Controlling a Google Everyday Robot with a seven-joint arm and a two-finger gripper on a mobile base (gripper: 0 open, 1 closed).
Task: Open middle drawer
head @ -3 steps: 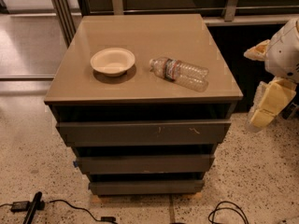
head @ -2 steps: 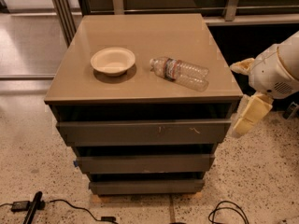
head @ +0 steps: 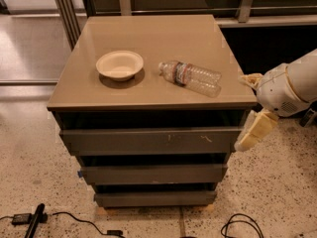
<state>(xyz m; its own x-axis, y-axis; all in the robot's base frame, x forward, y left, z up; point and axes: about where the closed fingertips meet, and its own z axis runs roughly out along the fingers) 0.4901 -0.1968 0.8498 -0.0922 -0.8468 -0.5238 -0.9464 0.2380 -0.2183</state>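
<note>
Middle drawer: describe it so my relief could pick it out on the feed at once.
Find the tan-topped cabinet holding a bowl and a water bottle; three dark drawer fronts stack down its face, with the claw by the right edge. The middle drawer is the second front down, plain and unmarked, below the larger front with pale scratches and above the narrowest one.

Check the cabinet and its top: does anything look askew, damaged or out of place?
The plastic bottle lies on its side on the cabinet top, beside the bowl. The top drawer front shows pale scratches. The gripper hangs by the cabinet's right edge.
</note>
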